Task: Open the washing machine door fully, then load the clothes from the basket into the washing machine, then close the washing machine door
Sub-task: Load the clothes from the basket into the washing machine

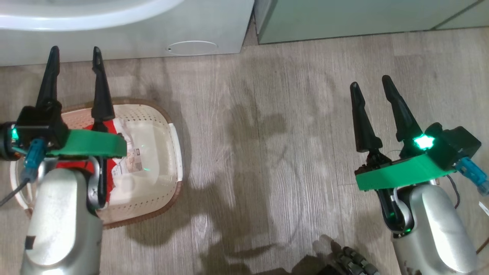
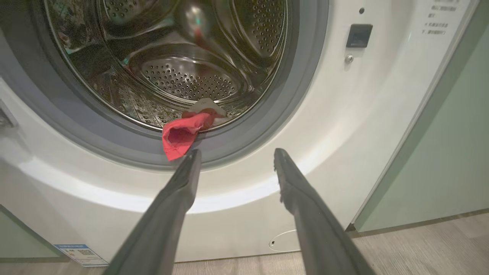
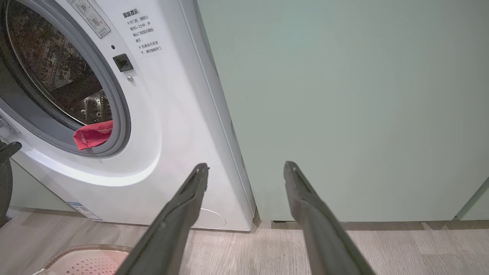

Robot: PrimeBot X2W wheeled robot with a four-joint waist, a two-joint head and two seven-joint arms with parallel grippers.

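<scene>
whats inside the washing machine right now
A red garment lies at the front of the steel drum, its end hanging out over the grey gasket, with a bit of white fabric behind it. The drum's top is out of frame; anything under the garment is covered.

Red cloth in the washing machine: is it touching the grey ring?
Touching. The left wrist view shows the red cloth draped out over the bottom of the grey ring, lying right on it.
</scene>
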